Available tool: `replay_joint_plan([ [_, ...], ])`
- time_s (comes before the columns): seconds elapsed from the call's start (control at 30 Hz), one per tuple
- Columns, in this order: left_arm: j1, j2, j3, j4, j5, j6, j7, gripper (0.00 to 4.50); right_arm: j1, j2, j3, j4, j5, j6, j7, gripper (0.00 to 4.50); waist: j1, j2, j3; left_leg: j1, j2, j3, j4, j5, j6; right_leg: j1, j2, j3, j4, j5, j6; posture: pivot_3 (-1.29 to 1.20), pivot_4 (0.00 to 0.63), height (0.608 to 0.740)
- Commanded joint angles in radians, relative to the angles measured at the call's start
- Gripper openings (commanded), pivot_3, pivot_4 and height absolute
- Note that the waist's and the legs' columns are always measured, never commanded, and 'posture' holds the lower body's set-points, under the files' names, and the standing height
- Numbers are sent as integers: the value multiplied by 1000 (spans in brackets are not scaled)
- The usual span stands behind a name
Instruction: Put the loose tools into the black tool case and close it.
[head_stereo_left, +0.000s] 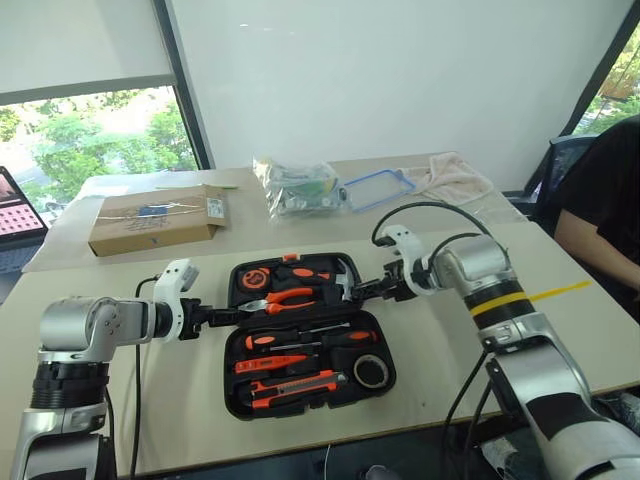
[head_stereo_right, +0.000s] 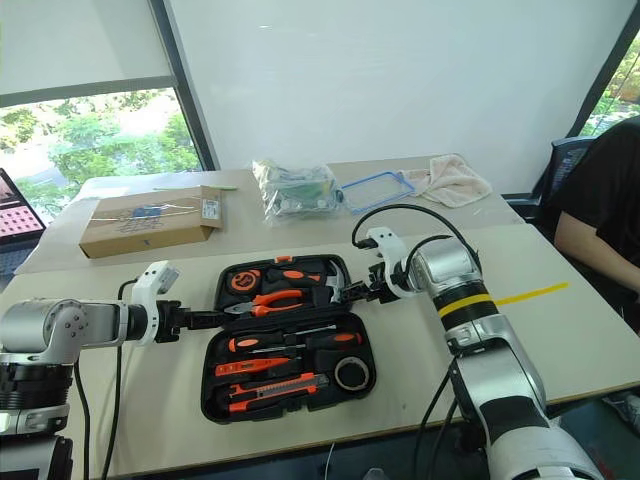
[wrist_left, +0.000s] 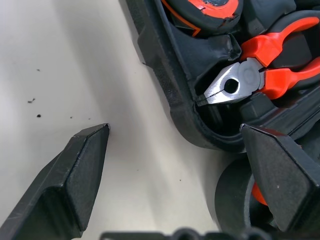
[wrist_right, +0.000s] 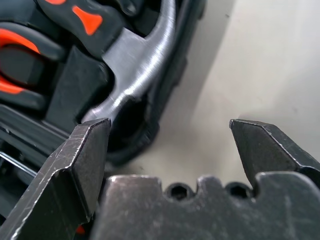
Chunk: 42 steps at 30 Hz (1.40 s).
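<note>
Big windows and a white wall stood behind the desk (head_stereo_left: 110, 300). On it the black tool case (head_stereo_left: 240, 405) lay open with the loose tools (head_stereo_left: 300, 365) inside. Left gripper (head_stereo_left: 232, 315) and right gripper (head_stereo_left: 362, 290) sat at its sides, jaws wide, holding nothing

No readable text in any view
The brown cardboard box (head_stereo_left: 155, 222) on the far table carries a white label (head_stereo_left: 214, 208) and a dark printed mark (head_stereo_left: 152, 211), but the lettering on both is too small to make out; the clear bag (head_stereo_left: 296, 187) beside it shows green printed packaging inside, also illegible; the round orange-and-black tool (head_stereo_left: 253, 279) in the black tool case (head_stereo_left: 236, 399) has a pale mark on its face that cannot be read
</note>
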<state>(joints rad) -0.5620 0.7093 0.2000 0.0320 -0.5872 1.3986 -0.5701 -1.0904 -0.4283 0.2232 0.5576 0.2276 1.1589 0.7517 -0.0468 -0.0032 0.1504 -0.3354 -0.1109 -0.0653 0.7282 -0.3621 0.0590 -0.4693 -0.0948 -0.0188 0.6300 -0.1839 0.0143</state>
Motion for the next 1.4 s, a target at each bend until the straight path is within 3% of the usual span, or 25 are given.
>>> replay_joint_plan([
  [0.03, 0, 12, 10, -9, 12, -3, 16, 4242, -37, 10, 4, 48, -28, -40, -5, 3378, -1, 0, 0, 0, 0, 0, 0, 0, 0, 0, 0, 0, 0, 0, 0, 0, 150, 740],
  [0.13, -1, 7, 17, 0, 22, -18, 30, 3434, -55, 21, -1, 108, -48, -54, -17, 2425, -4, 0, 0, 1, 0, 0, 0, 0, 0, 0, 0, 0, 0, 0, 0, 0, 150, 740],
  [0.17, -3, 5, 19, 2, 22, -20, 32, 2882, -61, 23, -1, 123, -52, -59, -16, 1918, -4, 0, 0, 1, 0, 0, 0, 0, 0, 0, 0, 0, 0, 0, 0, 0, 150, 740],
  [0.27, -9, -3, 25, 2, 19, -22, 40, 2048, -72, 27, -4, 150, -57, -66, -18, 1074, -4, 0, 0, 2, 0, 0, 0, 0, 0, 2, 0, -1, 0, 0, 0, 0, 150, 740],
  [0.37, -9, -27, 47, -2, 18, -34, 58, 904, -72, 35, -20, 142, -51, -93, -19, 24, 0, 0, 0, 7, 0, 0, 0, 0, 0, 8, 0, -1, -2, 0, 0, 0, 150, 740],
  [0.43, -4, -52, 74, -8, 17, -63, 73, 106, -57, 34, -40, 98, -39, -131, -14, 0, 2, 0, 0, 10, 0, 0, 0, 0, 0, 11, 0, 0, -3, 0, 0, 0, 150, 740],
  [0.57, 26, -117, 151, -36, 1, -226, 62, 25, 29, 5, -58, -84, -26, -357, 52, 0, 6, 1, 0, 10, 0, -1, -1, 0, 0, 10, 0, 1, -2, 0, 0, 0, 150, 740],
  [0.73, 141, -170, 158, -119, 34, -633, -84, 25, 197, -42, -105, -343, -21, -615, 72, 0, 3, 1, 0, 4, 0, -1, -1, -1, -2, 3, 0, -1, -1, 0, 0, 0, 150, 740],
  [0.87, 230, -182, 141, -141, 97, -900, -151, 25, 374, -133, -76, -444, -130, -1034, 99, 0, 3, 1, 0, -1, 1, -1, 1, -2, -3, -3, -1, -13, 0, 2, -3, 0, 150, 740],
  [0.97, 366, -126, 56, -103, 253, -1270, -298, 25, 535, -236, -54, -396, -233, -1388, 103, 0, 1, 1, 0, -1, 0, -1, 0, -2, -5, -3, -5, -23, -2, 4, -6, 0, 150, 740],
  [1.13, 455, -88, 6, 44, 392, -1689, -370, 25, 656, -311, -36, -288, -356, -1744, 36, 0, 5, 1, 1, 6, -3, 4, -1, -3, -6, 0, -11, -25, -6, 4, -7, 0, 150, 740],
  [1.2, 490, -47, -44, 129, 492, -1905, -386, 25, 687, -341, -30, -216, -459, -1870, -58, 0, 12, 1, 0, 15, 0, 4, -3, -4, -6, 9, -13, -24, -10, 6, -9, 0, 150, 740],
  [1.3, 536, -7, -96, 195, 484, -1999, -460, 25, 724, -368, -20, -127, -477, -1952, -75, 0, 27, 2, -1, 28, 4, 5, -16, -3, -5, 21, -11, -20, -18, 9, -8, 0, 150, 740],
  [1.33, 543, 5, -105, 210, 479, -2023, -468, 0, 727, -375, -19, -111, -490, -1985, -92, 784, 31, 3, -1, 32, 5, 6, -17, -3, -4, 25, -10, -19, -18, 8, -8, 0, 150, 740],
  [1.37, 548, 15, -109, 221, 467, -2025, -476, 0, 729, -380, -16, -104, -492, -1999, -93, 931, 33, 3, -2, 35, 6, 6, -18, -4, -3, 28, -9, -19, -20, 8, -8, 0, 150, 740],
  [1.4, 549, 24, -113, 232, 457, -2030, -480, 654, 730, -384, -14, -101, -497, -2014, -96, 1275, 34, 3, -2, 36, 7, 6, -18, -5, -1, 29, -7, -18, -20, 8, -8, 0, 150, 740],
])
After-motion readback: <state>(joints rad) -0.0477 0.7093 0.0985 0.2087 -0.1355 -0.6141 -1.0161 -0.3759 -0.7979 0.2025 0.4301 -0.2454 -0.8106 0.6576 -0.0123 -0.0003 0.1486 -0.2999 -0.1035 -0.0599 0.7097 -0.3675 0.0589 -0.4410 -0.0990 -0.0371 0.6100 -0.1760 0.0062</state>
